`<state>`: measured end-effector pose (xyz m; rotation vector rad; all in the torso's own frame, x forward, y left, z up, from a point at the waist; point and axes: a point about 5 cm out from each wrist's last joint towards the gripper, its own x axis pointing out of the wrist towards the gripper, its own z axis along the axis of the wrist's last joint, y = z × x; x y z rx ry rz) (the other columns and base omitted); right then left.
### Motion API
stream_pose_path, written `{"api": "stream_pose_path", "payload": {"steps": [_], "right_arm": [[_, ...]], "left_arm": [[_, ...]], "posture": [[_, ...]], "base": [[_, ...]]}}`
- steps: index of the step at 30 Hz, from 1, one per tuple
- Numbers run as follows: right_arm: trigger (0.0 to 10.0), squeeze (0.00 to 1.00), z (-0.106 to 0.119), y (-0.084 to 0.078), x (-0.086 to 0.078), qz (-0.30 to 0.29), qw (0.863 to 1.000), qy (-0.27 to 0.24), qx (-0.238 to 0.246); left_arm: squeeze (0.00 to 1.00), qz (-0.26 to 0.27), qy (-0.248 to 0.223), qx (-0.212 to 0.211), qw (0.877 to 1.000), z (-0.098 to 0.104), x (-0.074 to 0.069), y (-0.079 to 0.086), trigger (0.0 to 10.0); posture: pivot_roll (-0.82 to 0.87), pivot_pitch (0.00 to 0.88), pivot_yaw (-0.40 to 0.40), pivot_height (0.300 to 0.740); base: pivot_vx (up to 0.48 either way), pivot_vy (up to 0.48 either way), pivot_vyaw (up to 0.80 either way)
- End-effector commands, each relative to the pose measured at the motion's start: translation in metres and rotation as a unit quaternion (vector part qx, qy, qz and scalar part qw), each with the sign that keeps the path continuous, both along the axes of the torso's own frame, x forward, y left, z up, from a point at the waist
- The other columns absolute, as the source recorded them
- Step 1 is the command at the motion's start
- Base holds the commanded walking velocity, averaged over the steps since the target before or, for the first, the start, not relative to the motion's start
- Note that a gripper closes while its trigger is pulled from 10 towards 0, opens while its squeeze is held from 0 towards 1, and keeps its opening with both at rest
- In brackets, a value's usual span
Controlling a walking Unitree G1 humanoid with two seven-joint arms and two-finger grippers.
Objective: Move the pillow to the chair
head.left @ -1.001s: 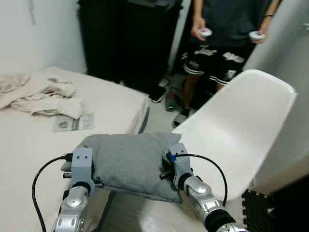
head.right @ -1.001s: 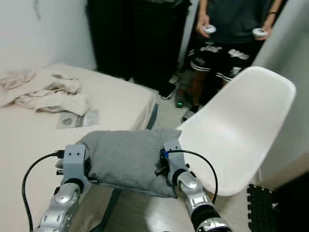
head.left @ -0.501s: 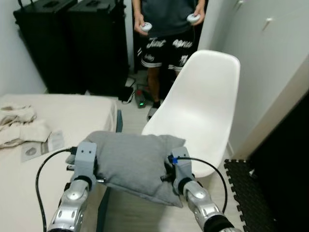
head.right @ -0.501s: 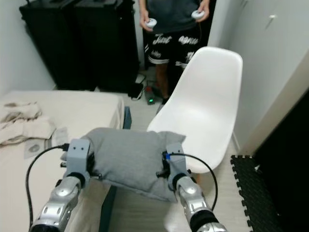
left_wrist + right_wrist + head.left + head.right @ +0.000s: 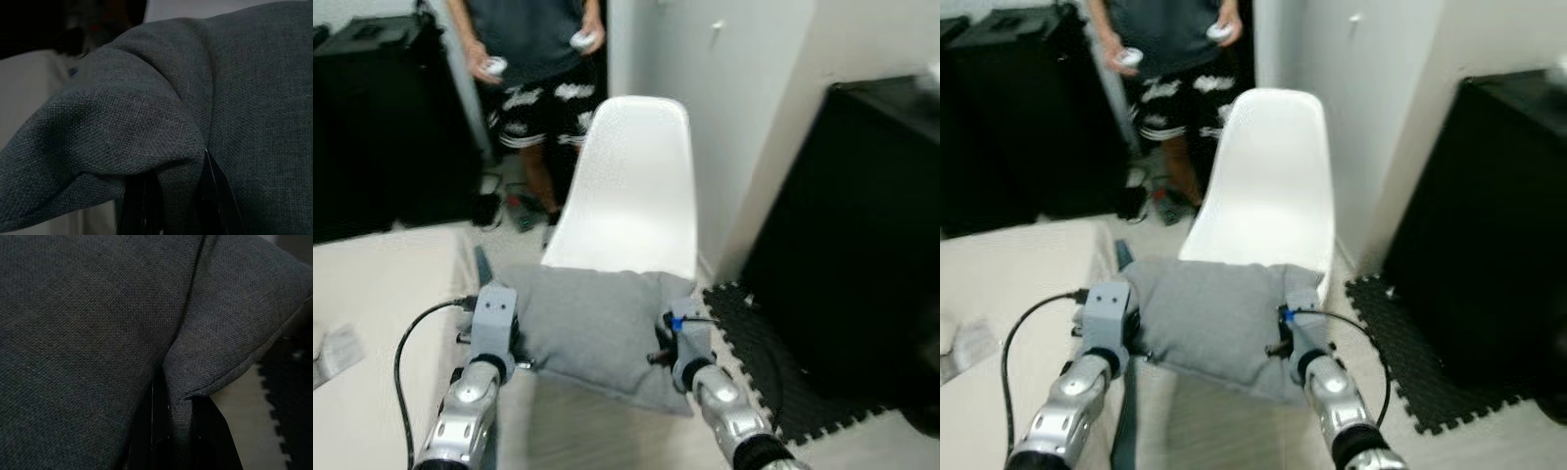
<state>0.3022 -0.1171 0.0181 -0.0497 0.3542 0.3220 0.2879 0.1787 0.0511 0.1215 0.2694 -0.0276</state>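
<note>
Left gripper (image 5: 171,196) clamped on left edge of grey pillow (image 5: 592,328); fabric pinched between black fingers (image 5: 139,200). Right gripper (image 5: 173,435) gripping right edge same way. Pillow held in air between both, sagging slightly. Below left gripper: bed (image 5: 372,323) corner. Beyond right gripper: black foam mat (image 5: 754,362), dark cabinet (image 5: 862,225). Just past pillow: white chair (image 5: 631,186), seat touching or just behind pillow's far edge, cannot tell which. Farther back: person (image 5: 533,59) standing, controllers in hands.
</note>
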Motion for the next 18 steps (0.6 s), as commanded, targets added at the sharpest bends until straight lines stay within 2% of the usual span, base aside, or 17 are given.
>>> {"api": "stream_pose_path", "payload": {"steps": [1,7,10,18], "right_arm": [[10.0,0.0,0.0036,0.0102,0.0009,0.016,1.0,-0.012,0.007],[10.0,0.0,0.0041,0.01,0.0014,0.021,1.0,-0.012,0.005],[10.0,0.0,0.0037,0.0098,0.001,0.018,1.0,-0.008,0.023],[10.0,0.0,0.0034,0.0142,0.0002,0.046,0.999,-0.009,0.004]], "left_arm": [[0.0,-0.011,-0.001,-0.004,1.0,-0.0006,-0.0018,-0.0038,10.0],[0.0,0.005,-0.014,-0.021,1.0,0.0007,-0.004,-0.0033,10.0],[0.0,0.017,-0.017,-0.025,0.999,0.0006,-0.0055,-0.0012,10.0],[0.0,0.036,-0.029,-0.047,0.998,0.0036,-0.006,0.0019,10.0]], "posture": [[0.08,0.075,0.026,0.74],[0.07,0.077,0.015,0.74],[0.07,0.078,0.009,0.74],[0.08,0.081,-0.014,0.74]], "base": [[0.0,0.0,-0.8],[0.0,0.0,-0.8],[0.0,0.0,-0.58],[0.0,0.0,0.0]]}}
